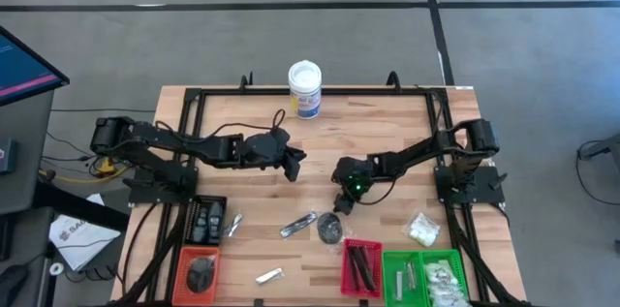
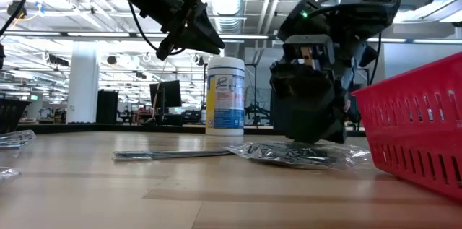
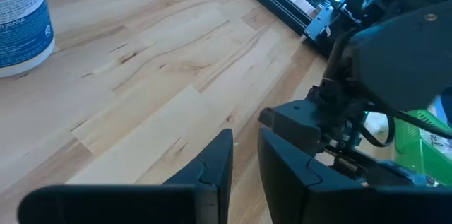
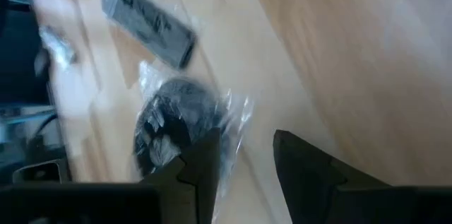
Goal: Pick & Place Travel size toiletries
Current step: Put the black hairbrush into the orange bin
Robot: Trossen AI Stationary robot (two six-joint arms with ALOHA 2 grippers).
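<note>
Dark round disc in a clear bag (image 4: pixel 173 128) flat on the table, just under right gripper (image 4: pixel 244 157), fingers partly apart, nothing held; looks light, crinkly, slippery; best pinched by the loose bag edge

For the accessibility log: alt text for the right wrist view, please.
The right hand, fingers apart and empty, hangs over a clear packet holding a dark disc on the wooden table. A slim dark packet lies beyond.
</note>
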